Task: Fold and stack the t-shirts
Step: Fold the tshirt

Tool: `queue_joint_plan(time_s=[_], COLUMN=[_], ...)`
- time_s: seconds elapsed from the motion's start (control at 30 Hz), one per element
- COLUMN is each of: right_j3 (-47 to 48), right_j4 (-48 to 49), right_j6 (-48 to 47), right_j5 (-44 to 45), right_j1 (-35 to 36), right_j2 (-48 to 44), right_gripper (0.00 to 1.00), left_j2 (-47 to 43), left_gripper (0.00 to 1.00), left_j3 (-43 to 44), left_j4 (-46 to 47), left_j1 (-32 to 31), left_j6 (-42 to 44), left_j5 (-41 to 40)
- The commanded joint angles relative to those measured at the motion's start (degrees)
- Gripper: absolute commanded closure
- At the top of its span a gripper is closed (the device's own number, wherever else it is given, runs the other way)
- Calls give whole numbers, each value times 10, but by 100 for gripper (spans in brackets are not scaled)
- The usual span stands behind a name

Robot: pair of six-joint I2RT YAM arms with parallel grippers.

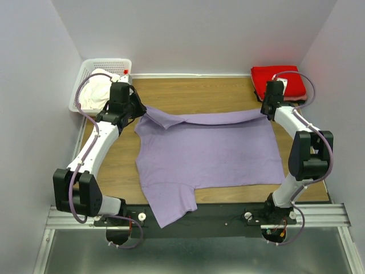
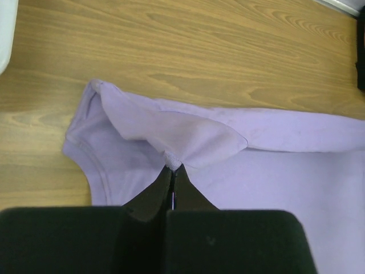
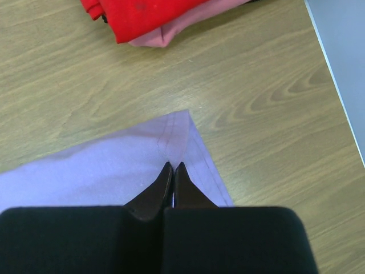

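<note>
The lavender-purple t-shirt (image 1: 208, 151) lies spread across the middle of the wooden table, one sleeve hanging over the near edge. My left gripper (image 1: 138, 108) is shut on its far left part, pinching a raised fold of cloth (image 2: 171, 161). My right gripper (image 1: 263, 109) is shut on its far right hem corner (image 3: 177, 142). A folded bright red t-shirt (image 1: 276, 79) lies at the far right corner and shows in the right wrist view (image 3: 142, 14). A cream-white t-shirt (image 1: 98, 90) sits in the basket.
A white plastic lattice basket (image 1: 117, 64) stands at the far left corner. Pink cloth (image 3: 182, 25) lies under the red shirt. White walls close in on the left, back and right. A metal rail (image 1: 57, 217) runs along the near edge.
</note>
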Motion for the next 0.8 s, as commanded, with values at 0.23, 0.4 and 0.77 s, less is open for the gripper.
queue_joint_plan(time_s=[0.23, 0.4, 0.77], right_j3=[-42, -56, -62], right_j4=[-19, -20, -23], right_j6=[49, 67, 80], right_j5=[32, 36, 104], right_j1=[-4, -4, -19], right_j2=[-7, 24, 64], right_gripper=[99, 99, 93], left_j2=[-50, -48, -69], left_gripper=[100, 100, 100], left_j3=[-106, -178, -216], left_j4=[23, 69, 83], left_j1=[1, 1, 1], left_j6=[-50, -67, -74], left_j5=[24, 43, 60])
